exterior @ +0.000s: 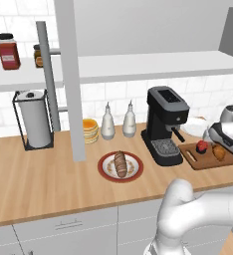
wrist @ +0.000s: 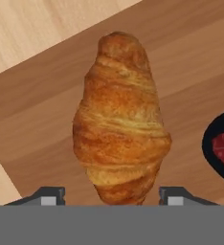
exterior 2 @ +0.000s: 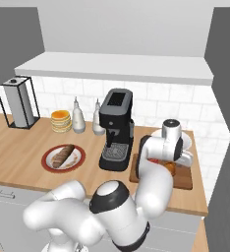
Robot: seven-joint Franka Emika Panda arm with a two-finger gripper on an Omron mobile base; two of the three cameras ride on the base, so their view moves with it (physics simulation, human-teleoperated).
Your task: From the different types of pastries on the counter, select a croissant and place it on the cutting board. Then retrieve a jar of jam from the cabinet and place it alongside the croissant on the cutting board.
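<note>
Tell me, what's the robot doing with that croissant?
The robot's arm is reaching over the cutting board at the right end of the counter. The croissant lies on the board, and the jar of jam sits right beside it. The gripper hangs just above the croissant with a finger on each side, open, not squeezing it. Both things look in place on the board.

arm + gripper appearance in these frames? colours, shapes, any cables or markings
Arm: glossy white rounded links, dark joint bands, a dark cap on one joint, a grey disc capping another. Wrist housing dark with white shell. Gripper: two small dark finger tips with pale grey insets. No cables or markings visible.
</note>
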